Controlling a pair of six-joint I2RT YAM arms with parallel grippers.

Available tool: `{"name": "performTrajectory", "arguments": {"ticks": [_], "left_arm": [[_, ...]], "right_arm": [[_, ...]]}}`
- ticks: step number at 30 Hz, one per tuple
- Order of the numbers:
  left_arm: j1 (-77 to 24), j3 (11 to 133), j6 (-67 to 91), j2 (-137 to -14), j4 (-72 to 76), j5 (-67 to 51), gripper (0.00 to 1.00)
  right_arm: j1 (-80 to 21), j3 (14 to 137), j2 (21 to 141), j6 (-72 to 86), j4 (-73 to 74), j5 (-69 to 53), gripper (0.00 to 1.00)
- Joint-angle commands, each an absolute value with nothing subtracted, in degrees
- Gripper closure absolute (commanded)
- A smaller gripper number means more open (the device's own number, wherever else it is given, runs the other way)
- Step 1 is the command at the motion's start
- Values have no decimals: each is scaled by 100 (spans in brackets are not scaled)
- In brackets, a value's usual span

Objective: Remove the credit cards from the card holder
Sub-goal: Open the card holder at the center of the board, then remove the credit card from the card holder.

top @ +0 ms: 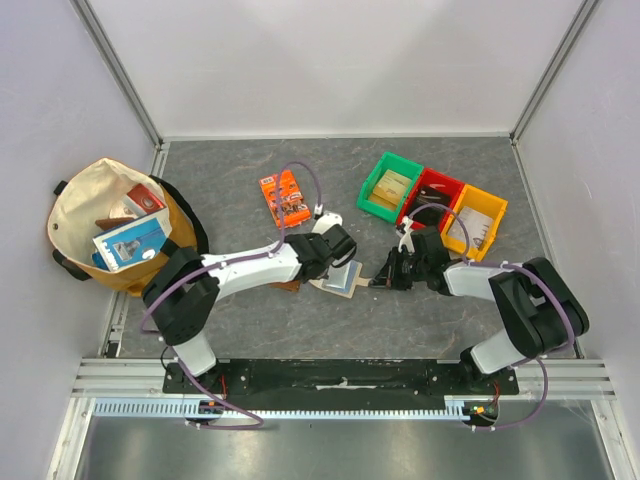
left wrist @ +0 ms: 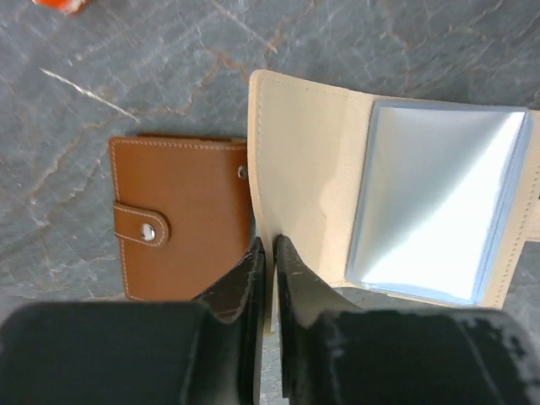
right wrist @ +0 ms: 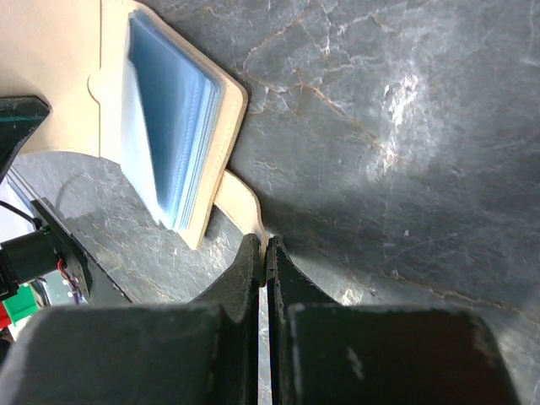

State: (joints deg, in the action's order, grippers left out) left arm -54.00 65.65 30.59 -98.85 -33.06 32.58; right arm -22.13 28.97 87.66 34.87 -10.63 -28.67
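Step in hand: the card holder (left wrist: pixel 304 169) is being held spread open between the two claws. The opening step is judged nearly done, and no card is being drawn out yet.
Left claw (left wrist: pixel 270 261): the jaws are being pressed almost together on the near edge of the cream cover flap (left wrist: pixel 295 126), which is running up between the fingertips.
Right claw (right wrist: pixel 261 249): the jaws are being pressed tight together, and the snap tab (right wrist: pixel 245 202) appears to be pinched at their tips.
Holder's place: the cover is lying straight ahead of the left claw, with the pale blue sleeves (left wrist: pixel 439 194) ahead and to its right. From the right claw, the sleeves are being seen ahead and to the left.
Credit cards: none is being shown. They are presumed to be tucked inside the sleeves, but which sleeve cannot be told.
Brown wallet (left wrist: pixel 181 219): it is lying closed ahead and left of the left claw, just beside the cover edge. Whether they are touching cannot be told.
Next move: one claw is judged as needing to be freed and brought to the sleeves' open side for a thin pinch on a card's edge, while the holder is being pinned by the other.
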Motion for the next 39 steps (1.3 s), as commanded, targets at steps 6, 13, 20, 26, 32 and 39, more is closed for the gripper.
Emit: {"name": "performTrajectory", "arguments": {"ticks": [6,13,20,26,32,39], "left_arm": [[-5256,5214,3936,-8922,-2164,1470,98],[-5282,4062,4991,-8499,-1073,633,98],[-5423,3753,5466,-8201,-853,914,98],[-5432,3665,5563,-8156,-756,958,98],[-5440,3525,5721,-8095,-589,967,98],[-5449,3515,5897,-8200,-325,1002,98]], "right_arm": [[-2197,2997,8052,3024,359,-2119,96],[-2206,3304,7638,2822,1018,-1679,77],[-2285,3919,6795,2707,1476,-1653,38],[-2461,4254,6512,2777,1529,-1810,47],[-2654,3938,7004,2812,1442,-1810,71],[-3093,3858,7584,2909,1064,-1723,81]]}}
